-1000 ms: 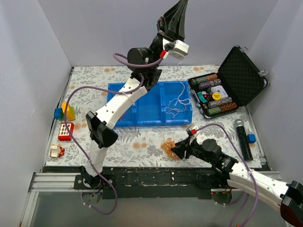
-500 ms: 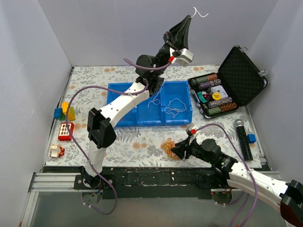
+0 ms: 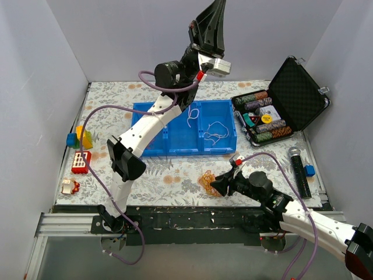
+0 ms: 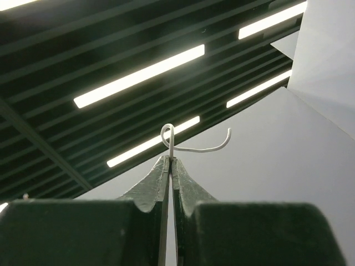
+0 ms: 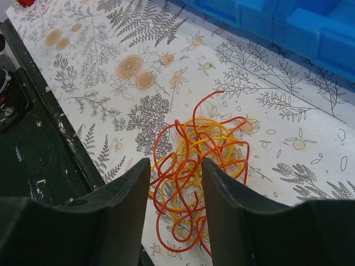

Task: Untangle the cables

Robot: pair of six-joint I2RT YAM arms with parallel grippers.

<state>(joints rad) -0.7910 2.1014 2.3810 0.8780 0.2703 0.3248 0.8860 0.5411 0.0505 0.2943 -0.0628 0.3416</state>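
The left arm (image 3: 145, 131) reached steeply up above the far edge, its left gripper (image 4: 171, 162) clamped tight on a white cable (image 4: 195, 147) whose loose end curled out sideways at the fingertips. Half a second before, it had leaned further right. By the near edge the right gripper (image 5: 175, 164) had not moved, its fingers apart around the orange-and-yellow tangle (image 5: 194, 138).

Overhead camera looks down the table (image 3: 169, 172); left wrist apparently faces ceiling (image 4: 83, 50); right wrist closely shares the orange tangle (image 5: 194, 160).
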